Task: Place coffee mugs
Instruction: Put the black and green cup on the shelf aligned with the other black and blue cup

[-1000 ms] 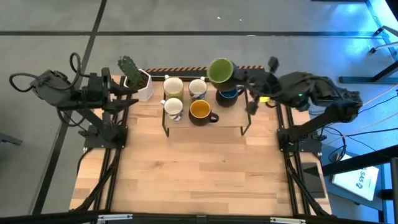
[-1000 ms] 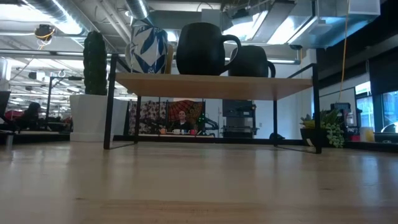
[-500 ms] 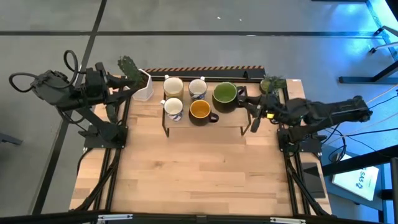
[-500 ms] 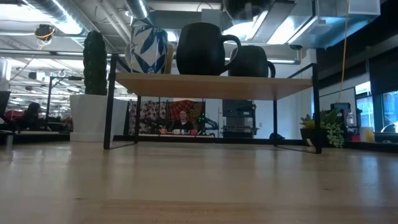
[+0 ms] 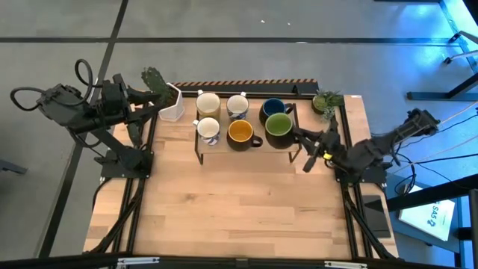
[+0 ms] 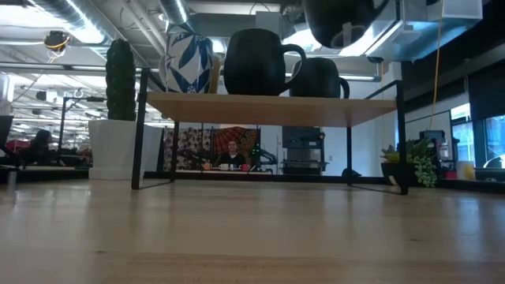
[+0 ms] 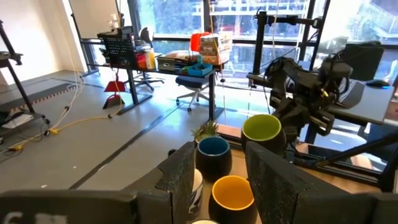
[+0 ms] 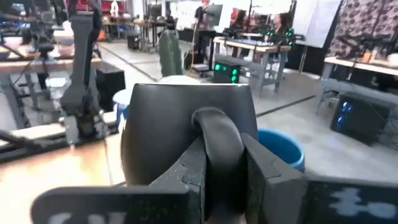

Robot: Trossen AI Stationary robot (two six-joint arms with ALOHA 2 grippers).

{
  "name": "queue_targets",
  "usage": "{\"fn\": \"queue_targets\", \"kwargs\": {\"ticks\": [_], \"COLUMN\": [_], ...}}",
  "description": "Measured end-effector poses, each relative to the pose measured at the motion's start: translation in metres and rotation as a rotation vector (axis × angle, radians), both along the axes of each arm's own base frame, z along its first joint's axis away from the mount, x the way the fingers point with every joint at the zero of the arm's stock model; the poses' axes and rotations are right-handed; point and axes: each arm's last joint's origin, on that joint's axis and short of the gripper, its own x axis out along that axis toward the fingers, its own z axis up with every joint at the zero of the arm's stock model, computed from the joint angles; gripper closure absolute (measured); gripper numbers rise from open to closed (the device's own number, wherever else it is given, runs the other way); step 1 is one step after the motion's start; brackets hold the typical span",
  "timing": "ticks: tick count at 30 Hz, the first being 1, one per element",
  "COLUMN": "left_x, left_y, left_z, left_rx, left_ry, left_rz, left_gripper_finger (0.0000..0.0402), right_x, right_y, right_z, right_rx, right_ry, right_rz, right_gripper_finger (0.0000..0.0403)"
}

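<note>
R gripper (image 5: 308, 142) is clamping the handle of the green-inside mug (image 5: 278, 125), fingers pressed on either side of it w/ the dark mug body filling the R wrist view. It's carrying the mug above the shelf (image 5: 246, 153), over the front-right spot; in the low view the mug's dark belly is hanging clear above the shelf top, so not touching yet. The key relation: mug is sitting on the shelf side of the gripper, handle pointing back toward the R arm, opening up, and the free slot looks directly below it, just in front of the blue-inside mug (image 5: 273, 109) and beside the orange-inside mug (image 5: 240, 132). So the coming move is probably a straight drop, keeping off both neighbours. Other mugs are already sitting on the shelf: cream mug (image 5: 208, 103), white mug (image 5: 237, 104) at the back, patterned mug (image 5: 208, 131) in front. L gripper (image 5: 143, 97) is waiting at the table's back-left corner near the cactus pot (image 5: 172, 104), fingers spread apart w/ nothing between them. R arm is nearer by far.
</note>
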Motion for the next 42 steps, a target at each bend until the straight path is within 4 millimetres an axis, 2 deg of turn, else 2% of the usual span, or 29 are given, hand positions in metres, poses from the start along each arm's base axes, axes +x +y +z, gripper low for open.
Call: {"fn": "queue_targets", "kwargs": {"ticks": [10,26,34,42], "left_x": [0.0,0.0,0.0,0.0], "left_y": [0.0,0.0,0.0,0.001], "left_z": [0.0,0.0,0.0,0.0], "left_rx": [-0.016,-0.037,-0.046,-0.074], "left_ry": [-0.008,-0.018,-0.028,-0.046], "left_rz": [0.001,0.002,0.025,0.045], "left_gripper_finger": [0.0264,0.0264,0.0264,0.0264], "right_x": [-0.005,-0.004,-0.002,-0.023], "right_y": [0.0,0.002,0.006,-0.007], "right_z": [-0.017,-0.019,-0.012,0.006], "right_rx": [0.035,0.041,0.035,-0.01], "right_ry": [0.081,0.108,0.097,0.037], "right_rz": [-0.04,0.021,0.194,0.212], "right_gripper_finger": [0.0361,0.0361,0.0361,0.0361]}}
